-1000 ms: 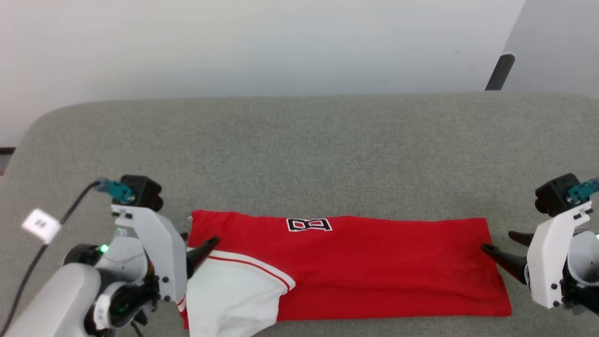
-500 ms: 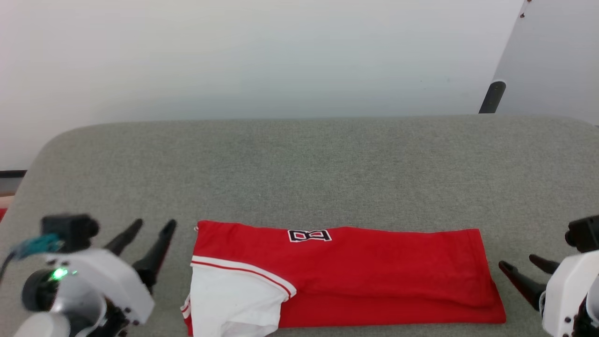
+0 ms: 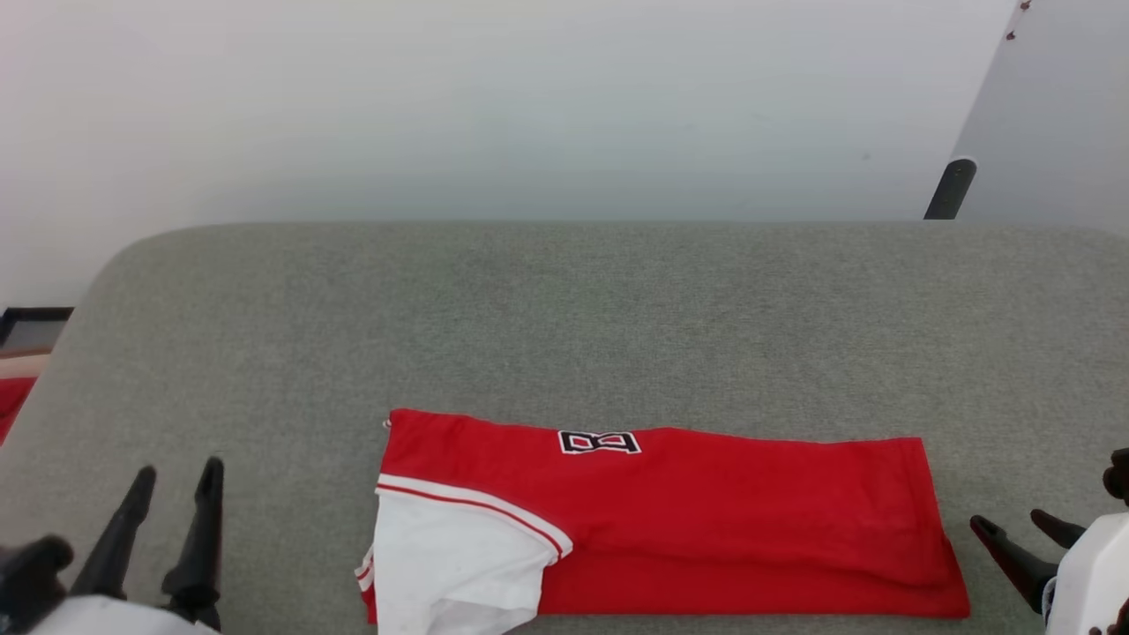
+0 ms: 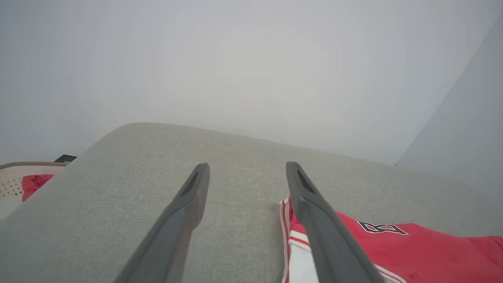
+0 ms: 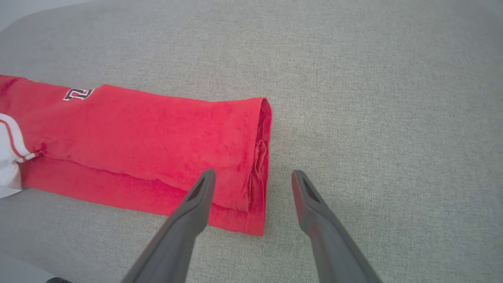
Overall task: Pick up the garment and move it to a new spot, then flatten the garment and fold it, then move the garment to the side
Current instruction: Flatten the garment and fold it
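The garment (image 3: 706, 520) lies folded into a long red strip on the grey surface, with a white sleeve (image 3: 450, 564) at its left end and a black-and-white print (image 3: 600, 442) near its far edge. My left gripper (image 3: 178, 472) is open at the lower left, well clear of the garment's left end. In the left wrist view the left gripper (image 4: 247, 167) has nothing between its fingers, and the garment (image 4: 412, 251) lies to its right. My right gripper (image 3: 1008, 520) is open just off the right end. In the right wrist view that gripper (image 5: 253, 173) hovers open just past the hem of the garment (image 5: 157, 133).
The grey padded surface (image 3: 564, 309) stretches wide beyond the garment to a pale wall. Past its left edge sits a white perforated basket (image 4: 11, 184) holding a red cloth (image 4: 33, 184). A dark post (image 3: 948, 188) stands at the back right.
Both grippers have drawn back from the garment's ends, the left one far to the lower left. The garment stays folded in place. The head camera has shifted.
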